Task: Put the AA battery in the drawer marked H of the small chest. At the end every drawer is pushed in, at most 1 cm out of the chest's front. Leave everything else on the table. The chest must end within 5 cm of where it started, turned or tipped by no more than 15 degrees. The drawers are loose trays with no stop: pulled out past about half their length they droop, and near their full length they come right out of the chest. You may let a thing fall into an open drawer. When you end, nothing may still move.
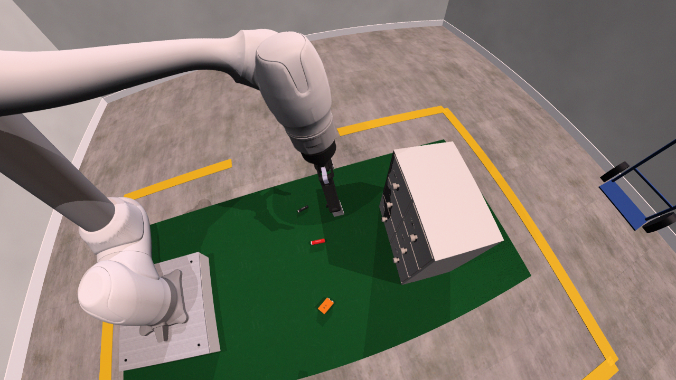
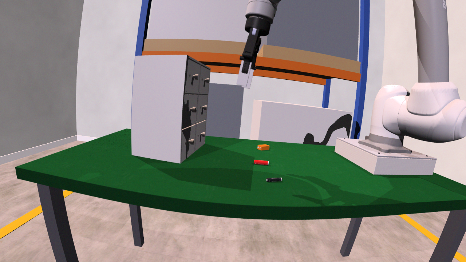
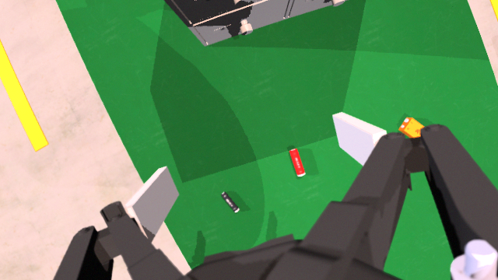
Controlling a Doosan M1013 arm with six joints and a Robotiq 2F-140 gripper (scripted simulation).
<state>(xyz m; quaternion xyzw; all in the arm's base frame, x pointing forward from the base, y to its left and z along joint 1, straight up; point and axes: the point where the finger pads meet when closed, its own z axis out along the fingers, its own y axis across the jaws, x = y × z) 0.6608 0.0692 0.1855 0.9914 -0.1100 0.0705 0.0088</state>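
Two small cylinder batteries lie on the green table (image 1: 264, 293) (image 2: 97, 162) (image 3: 292, 78): a thicker red one (image 1: 317, 241) (image 2: 261, 162) (image 3: 297, 162) and a thinner black one (image 1: 302, 208) (image 2: 273, 179) (image 3: 230, 201). I cannot tell which is the AA. The grey chest (image 1: 439, 198) (image 2: 156, 104) (image 3: 233, 12) stands upright, its dark drawer fronts all flush; no letter is readable. My gripper (image 1: 334, 208) (image 2: 245, 79) (image 3: 252, 156) is open and empty. It points down, high above the table, between the chest's front and the batteries.
An orange block (image 1: 326, 305) (image 2: 263, 147) (image 3: 410, 127) lies nearer the robot base (image 1: 179, 307) (image 2: 384, 159). A shelf rack and a white box (image 2: 293, 120) stand behind the table. The table's edge shows at the left of the wrist view.
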